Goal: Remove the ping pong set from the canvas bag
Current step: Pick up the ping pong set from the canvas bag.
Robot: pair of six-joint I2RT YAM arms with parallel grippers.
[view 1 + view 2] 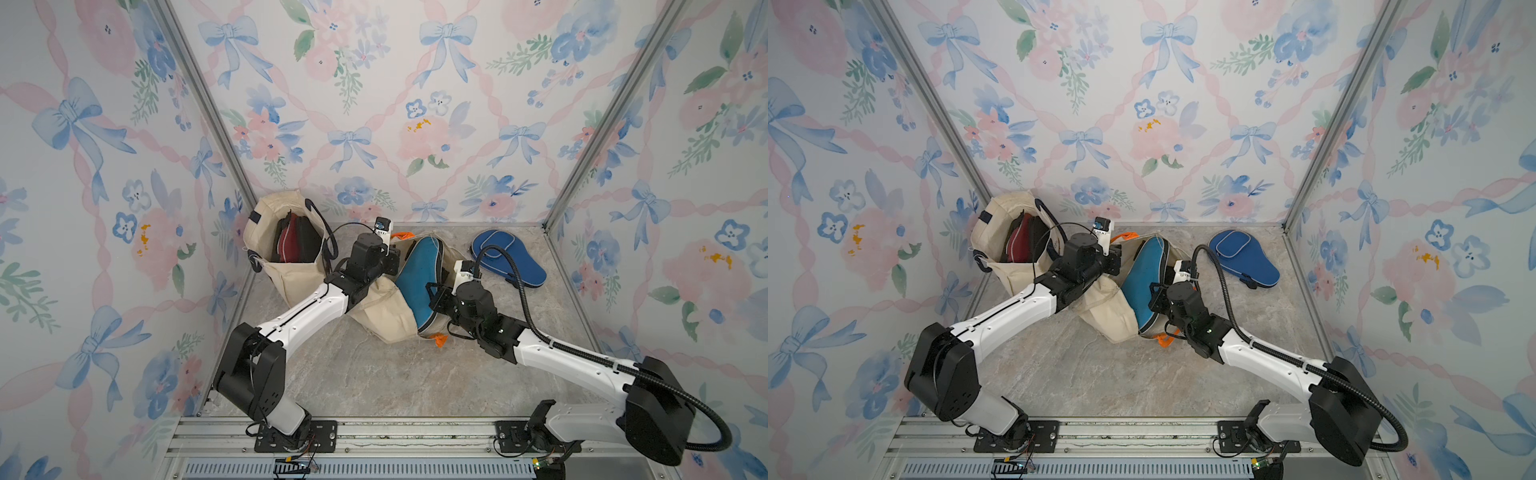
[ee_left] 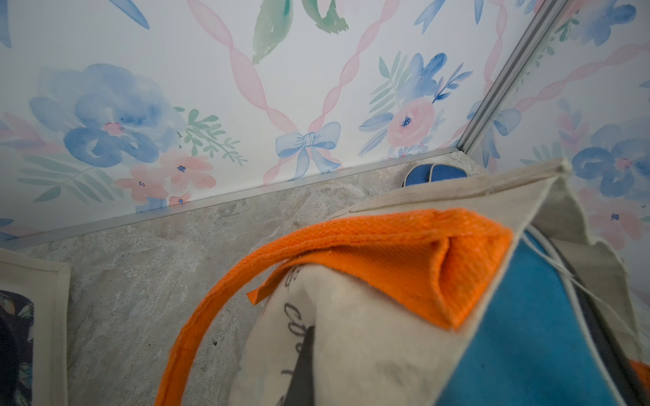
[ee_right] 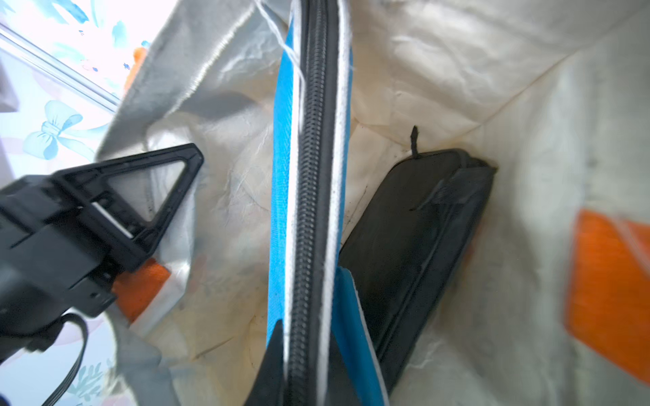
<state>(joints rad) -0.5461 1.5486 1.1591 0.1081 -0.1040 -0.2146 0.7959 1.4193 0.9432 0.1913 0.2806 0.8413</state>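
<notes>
Right arm (image 1: 561, 357) extends from the near right edge. Right gripper (image 1: 434, 291): jaws are clamped on the zipper edge of the blue ping pong case (image 1: 417, 274), partly inside the canvas bag (image 1: 386, 320) on the counter (image 1: 374, 374). Left gripper (image 3: 195, 160): jaws are together on the bag's rim.

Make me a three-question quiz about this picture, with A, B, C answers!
1. Where is the dark blue case?
A inside a bag
B on the table
C hanging on the wall

2. What colour are the middle bag's handles?
A orange
B green
C pink

3. The teal case is
A flat on the table
B hidden completely
C partly inside the middle bag

Answers:
1 B: it lies on the table near the back wall, outside both bags.
2 A: the left wrist view shows an orange strap.
3 C: one end pokes out and the rest sits in the bag.
</notes>
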